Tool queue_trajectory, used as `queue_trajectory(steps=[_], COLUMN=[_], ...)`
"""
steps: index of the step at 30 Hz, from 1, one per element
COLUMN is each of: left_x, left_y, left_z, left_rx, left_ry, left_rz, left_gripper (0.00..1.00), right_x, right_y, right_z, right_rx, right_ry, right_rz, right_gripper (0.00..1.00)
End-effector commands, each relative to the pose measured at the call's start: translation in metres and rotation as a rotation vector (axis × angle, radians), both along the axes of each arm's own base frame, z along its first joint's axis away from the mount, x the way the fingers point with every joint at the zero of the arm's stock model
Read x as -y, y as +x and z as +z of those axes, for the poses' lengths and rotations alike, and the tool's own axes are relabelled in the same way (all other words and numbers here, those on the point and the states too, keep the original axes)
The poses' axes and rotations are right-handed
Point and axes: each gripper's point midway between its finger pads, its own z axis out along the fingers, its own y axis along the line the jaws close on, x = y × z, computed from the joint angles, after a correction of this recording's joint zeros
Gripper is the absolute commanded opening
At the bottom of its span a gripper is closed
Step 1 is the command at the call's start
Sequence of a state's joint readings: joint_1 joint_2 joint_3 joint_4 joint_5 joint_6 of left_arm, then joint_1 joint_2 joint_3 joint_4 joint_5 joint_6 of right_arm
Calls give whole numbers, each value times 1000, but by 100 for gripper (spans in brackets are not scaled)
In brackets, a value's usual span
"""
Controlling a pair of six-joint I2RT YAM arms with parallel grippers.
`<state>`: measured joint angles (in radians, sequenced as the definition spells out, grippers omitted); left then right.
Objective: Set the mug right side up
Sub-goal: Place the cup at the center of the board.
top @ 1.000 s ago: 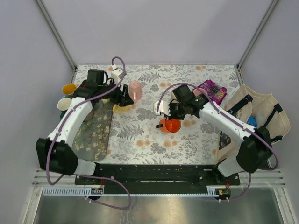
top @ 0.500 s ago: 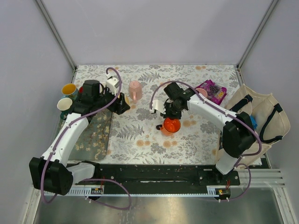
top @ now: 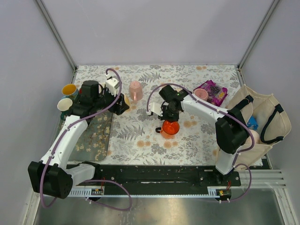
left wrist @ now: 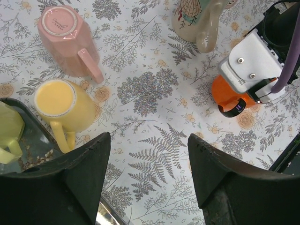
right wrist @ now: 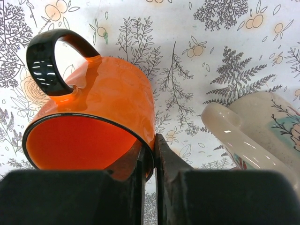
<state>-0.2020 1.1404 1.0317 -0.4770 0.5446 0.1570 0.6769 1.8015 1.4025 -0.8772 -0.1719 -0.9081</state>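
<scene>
Right hand [right wrist: 149,151] pinches orange mug [right wrist: 110,101] rim; cream mug [right wrist: 262,126] close beside it, open desk [right wrist: 197,51] handle-side. Left hand [left wrist: 146,152] wide open, empty.

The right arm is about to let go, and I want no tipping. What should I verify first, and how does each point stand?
1. Right gripper pinches the orange mug by its rim: ok.
2. Mug opening faces up: ok.
3. Base flat on the table: cannot tell.
4. Cream mug apart from the orange one: ok.
5. Left gripper open, empty, off to the side: ok.
</scene>
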Motion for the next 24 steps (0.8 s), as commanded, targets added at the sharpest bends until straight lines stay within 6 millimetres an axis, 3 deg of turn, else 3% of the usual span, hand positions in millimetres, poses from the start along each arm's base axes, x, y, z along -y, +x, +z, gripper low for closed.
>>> queue_trajectory(steps=[1, 11, 17, 20, 24], left_x=[-2, 14, 26, 31, 41], left_y=[8, -6, -12, -16, -31], left_z=[20, 14, 7, 15, 15], left_rx=[111, 147, 123, 143, 178], left_ry=[27, 65, 92, 84, 105], left_rz=[-8, -150, -239, -274, -398], left_gripper=[70, 70, 70, 70, 71], right_x=[-12, -16, -19, -19, -17], right_y=[10, 9, 8, 15, 19], right_z=[21, 20, 19, 36, 77], right_rx=[47, 27, 17, 73, 135], right_ry=[40, 51, 75, 97, 203], right_rz=[-26, -27, -66, -85, -105], right_gripper=[16, 21, 36, 42, 49])
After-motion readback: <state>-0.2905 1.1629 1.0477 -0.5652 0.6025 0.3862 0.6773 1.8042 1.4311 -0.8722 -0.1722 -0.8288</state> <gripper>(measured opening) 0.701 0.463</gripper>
